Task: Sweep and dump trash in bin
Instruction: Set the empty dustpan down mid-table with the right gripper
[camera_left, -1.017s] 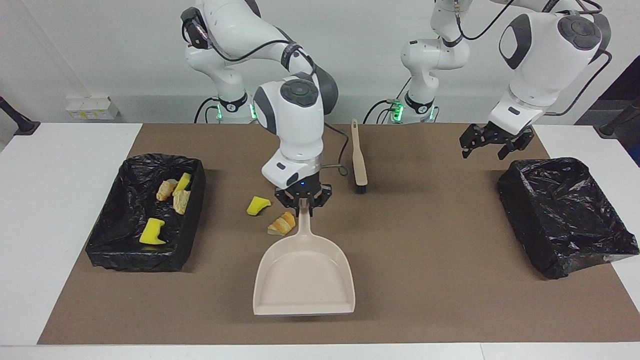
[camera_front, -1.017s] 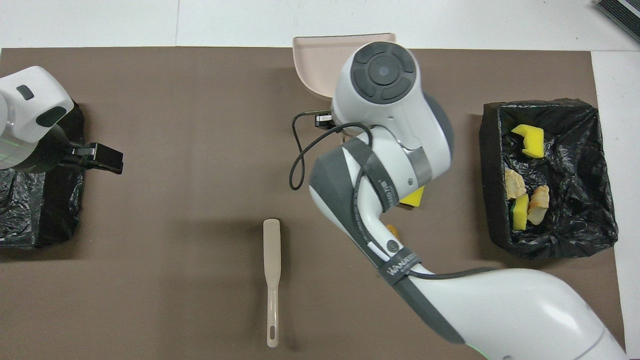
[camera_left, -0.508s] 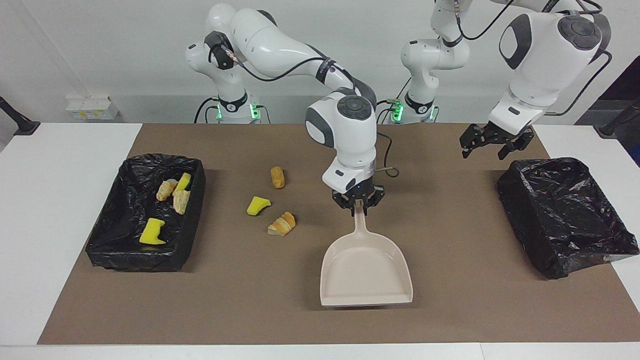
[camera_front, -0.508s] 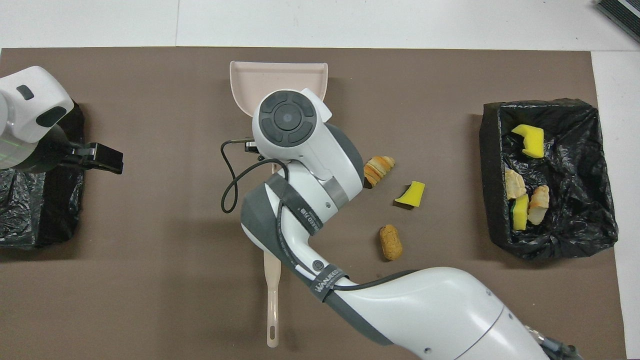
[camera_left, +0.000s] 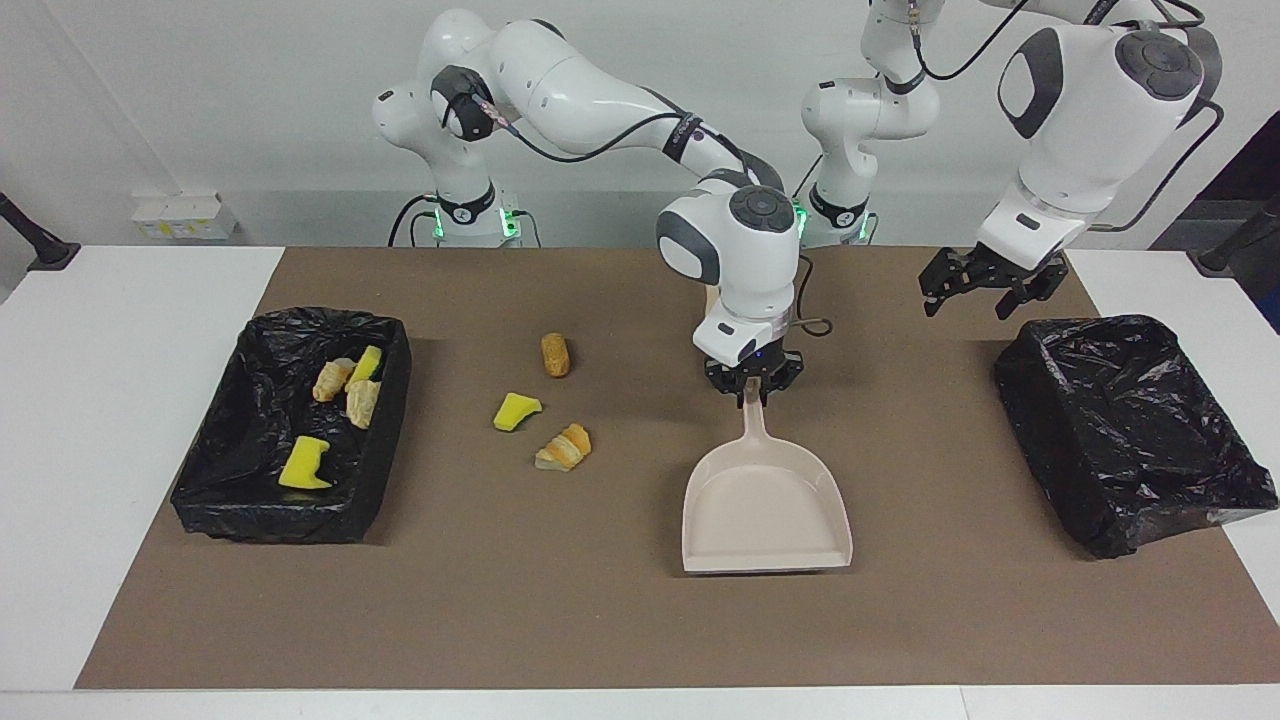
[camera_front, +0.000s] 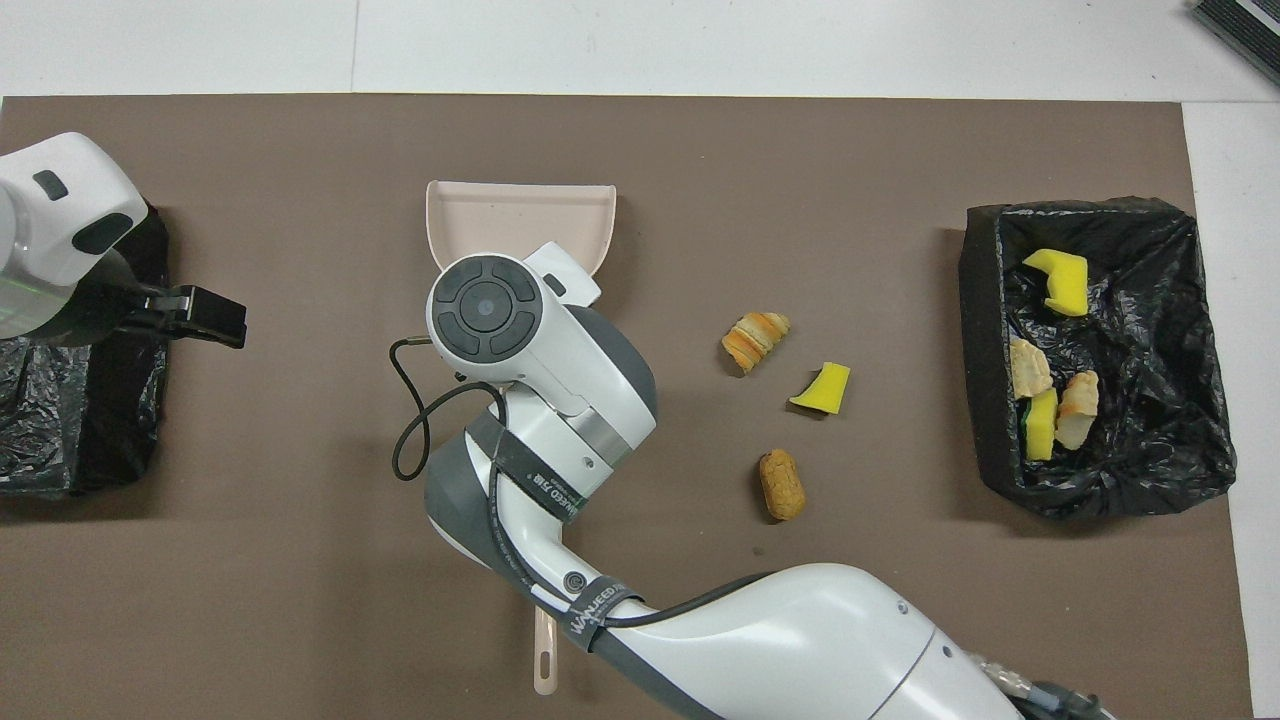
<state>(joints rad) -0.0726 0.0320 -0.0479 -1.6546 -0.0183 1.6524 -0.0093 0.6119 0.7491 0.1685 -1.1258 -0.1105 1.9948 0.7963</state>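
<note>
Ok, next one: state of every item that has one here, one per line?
Right tool: shut on dustpan handle.
Left tool: open, empty, over the mat beside the empty bin.
Dustpan: empty.
Bin at right arm's end: holds four scraps.
Bin at left arm's end: empty.
Three scraps: loose on mat.
Brush: lying unheld.

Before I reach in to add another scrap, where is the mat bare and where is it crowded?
Bare: the mat between the dustpan and the empty bin, and between the loose scraps and the dustpan. Crowded: beside the filled bin, where three scraps lie, and where the right gripper holds the dustpan's handle.
</note>
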